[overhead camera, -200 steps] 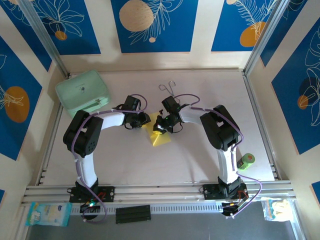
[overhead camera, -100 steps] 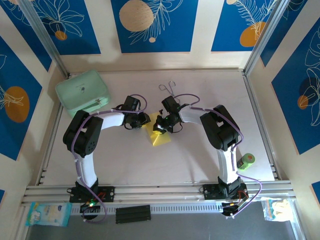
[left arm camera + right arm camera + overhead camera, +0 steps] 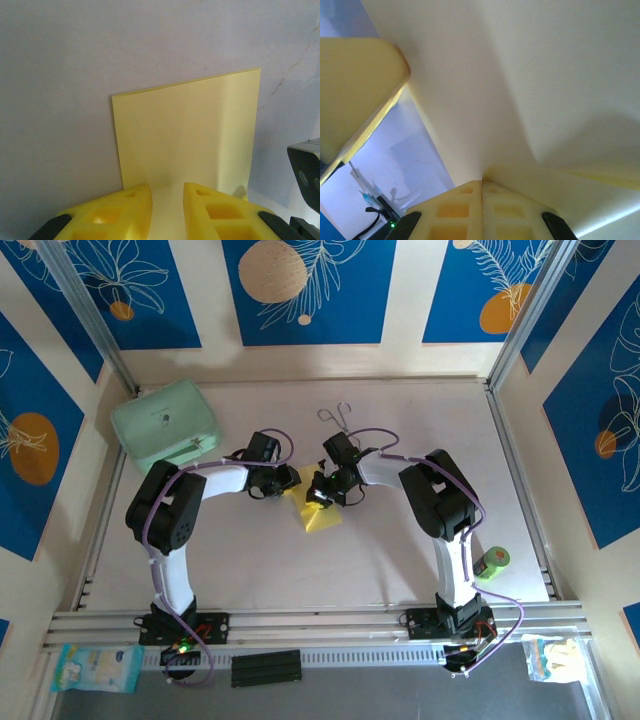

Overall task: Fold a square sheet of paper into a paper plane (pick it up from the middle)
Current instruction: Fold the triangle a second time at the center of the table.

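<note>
Two white robot arms, the left arm (image 3: 170, 510) and the right arm (image 3: 440, 500), reach inward over a pale table (image 3: 300, 560) toward its middle, where the creased yellow square sheet of paper (image 3: 320, 518) lies between them. A mint-green case (image 3: 165, 425) sits at the far left corner. The right gripper (image 3: 481, 187) is pinched closed on the sheet, which fans up from its fingertips. The left gripper (image 3: 167, 192) stands over the sheet's left edge with its jaws narrowly apart; whether they grip the paper cannot be told. Thin metal tongs (image 3: 338, 417) lie beyond the grippers, and a small green roll (image 3: 494, 561) sits near the right rail.
</note>
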Controlling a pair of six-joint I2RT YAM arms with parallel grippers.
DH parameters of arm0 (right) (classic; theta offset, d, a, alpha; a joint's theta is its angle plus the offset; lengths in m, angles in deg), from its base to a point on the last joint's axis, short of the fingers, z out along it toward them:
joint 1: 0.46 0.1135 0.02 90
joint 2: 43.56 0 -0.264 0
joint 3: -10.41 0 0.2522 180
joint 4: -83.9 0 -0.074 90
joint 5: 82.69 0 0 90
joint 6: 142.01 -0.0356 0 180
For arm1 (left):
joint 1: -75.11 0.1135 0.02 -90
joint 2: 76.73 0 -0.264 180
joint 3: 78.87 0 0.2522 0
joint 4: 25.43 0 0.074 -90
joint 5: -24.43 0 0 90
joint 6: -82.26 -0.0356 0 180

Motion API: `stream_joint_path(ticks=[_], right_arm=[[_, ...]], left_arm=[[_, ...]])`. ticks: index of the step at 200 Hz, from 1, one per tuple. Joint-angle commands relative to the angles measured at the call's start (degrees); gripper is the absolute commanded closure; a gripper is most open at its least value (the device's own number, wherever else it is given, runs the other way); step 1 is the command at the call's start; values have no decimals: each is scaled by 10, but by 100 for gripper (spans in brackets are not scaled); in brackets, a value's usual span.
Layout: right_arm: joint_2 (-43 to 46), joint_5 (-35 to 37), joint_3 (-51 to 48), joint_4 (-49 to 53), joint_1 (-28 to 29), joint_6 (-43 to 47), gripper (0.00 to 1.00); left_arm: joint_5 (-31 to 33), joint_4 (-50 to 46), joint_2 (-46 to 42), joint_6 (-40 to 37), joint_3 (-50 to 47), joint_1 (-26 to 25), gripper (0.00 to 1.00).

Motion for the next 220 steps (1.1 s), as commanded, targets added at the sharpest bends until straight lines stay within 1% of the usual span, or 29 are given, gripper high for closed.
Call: stream_joint_path(ticks=[1,22,79,107,164,184,202,220], right_arm=[[-14,3,12,19,5,6,100],[-15,3,12,22,4,5,100],[-16,7,11,30,4,5,92],[-17,9,11,35,3,4,86],[-19,2,12,36,2,3,74],[-20,3,12,37,2,1,67],[-19,3,12,38,2,0,62],[-19,4,12,38,1,-2,60]], left_arm=[[5,-46,27,3,-24,2,72],[6,-46,26,3,-24,2,72],[6,-54,15,2,-14,3,72],[13,-68,-11,1,-3,7,71],[34,-93,-86,4,-2,36,69],[41,-98,-105,5,-11,37,69],[31,-97,-116,8,-22,36,68],[26,-99,-127,11,-33,29,68]])
